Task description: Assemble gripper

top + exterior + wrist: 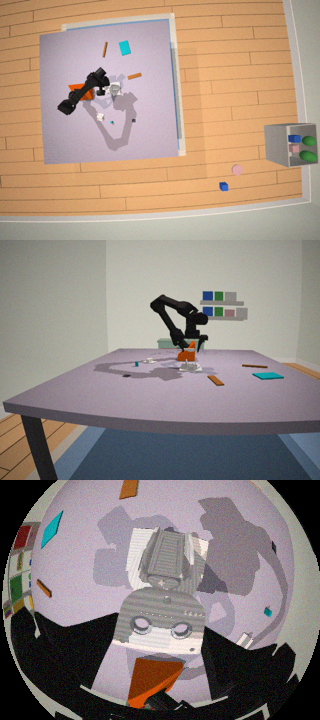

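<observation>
The white gripper base [118, 84] [197, 369] [136, 560] lies flat on the table. Grey-shaded jaws [191, 366] [167, 552] stand on it side by side; whether their teeth mesh is too small to tell. My gripper [190, 350] [160, 624] is shut on the housing plate [189, 349] [161, 607], a rounded plate with two round holes. The plate is held roughly level in the air, above and beside the base, on the side of the orange wedge. Its near edge overlaps the foot of the jaws in the wrist view. The stubs are not clearly visible.
An orange wedge [89, 95] [188, 356] [156, 672] stands behind the base. A small white stepped piece [100, 116] [149, 360], a teal block [111, 122] [136, 364], a dark square [133, 120] [126, 375], a teal slab [124, 47] [268, 375] and two brown strips lie around.
</observation>
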